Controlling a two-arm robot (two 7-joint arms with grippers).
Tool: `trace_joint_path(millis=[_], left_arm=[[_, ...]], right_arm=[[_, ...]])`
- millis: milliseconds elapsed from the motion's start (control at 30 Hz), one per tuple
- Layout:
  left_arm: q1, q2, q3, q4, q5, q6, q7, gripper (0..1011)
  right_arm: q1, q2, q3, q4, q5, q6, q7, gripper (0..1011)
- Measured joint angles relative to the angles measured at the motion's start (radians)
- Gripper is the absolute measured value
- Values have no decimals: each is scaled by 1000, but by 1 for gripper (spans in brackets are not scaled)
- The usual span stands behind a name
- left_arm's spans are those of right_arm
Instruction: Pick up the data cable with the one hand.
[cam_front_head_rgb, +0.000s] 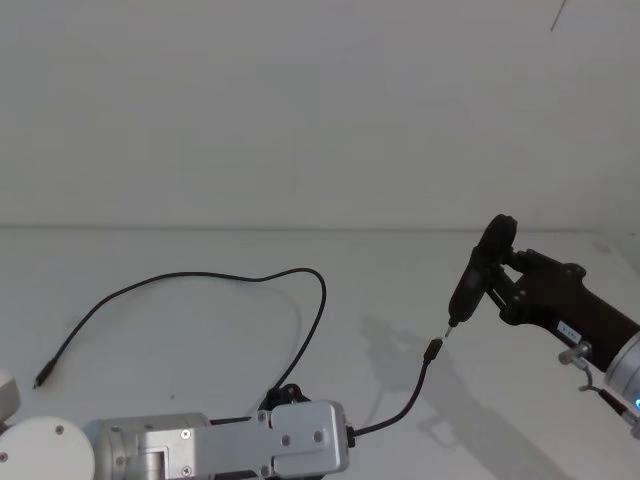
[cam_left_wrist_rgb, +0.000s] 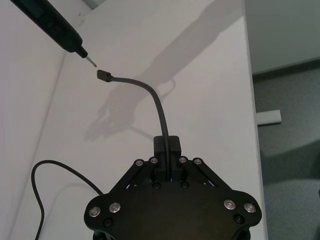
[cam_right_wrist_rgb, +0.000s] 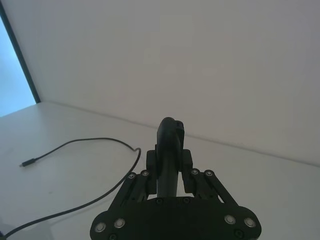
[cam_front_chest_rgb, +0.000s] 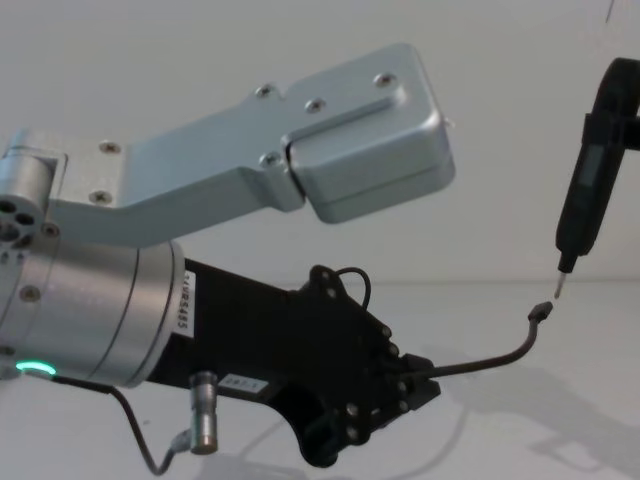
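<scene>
Left tool (cam_left_wrist_rgb: 167, 147) clamped low; right tool (cam_front_head_rgb: 497, 268) clamped, raised forward.

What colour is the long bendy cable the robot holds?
The long thin flexible data cable is black; the left wrist view shows it best.

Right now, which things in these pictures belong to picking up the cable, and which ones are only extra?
Belongs to the job: data cable, plug end raised; left gripper, shut on it.
Not part of it: slim black tool with a pin tip; right gripper, holding that tool; white table.
</scene>
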Motion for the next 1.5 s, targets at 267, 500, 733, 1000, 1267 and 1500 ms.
trace_joint_path(millis=[267, 500, 733, 1000, 1267, 1500], left_arm=[[0, 1, 0, -1, 1, -2, 1, 55], [0, 1, 0, -1, 2, -3, 1, 55], [0, 1, 0, -2, 3, -3, 0, 55], [0, 1, 0, -2, 3, -3, 0, 55], [0, 1, 0, -2, 3, -3, 0, 55], [0, 1, 0, -2, 3, -3, 0, 55]], right_arm=[[6, 20, -8, -5, 6, 7, 13, 279], [14, 28, -16, 5, 5, -5, 16, 279], [21, 30, -20, 15, 2, -25, 15, 279], [28, 33, -26, 24, 3, -35, 9, 279], [35, 38, -32, 31, 11, -30, 5, 279], [41, 43, -39, 38, 22, -21, 3, 279]])
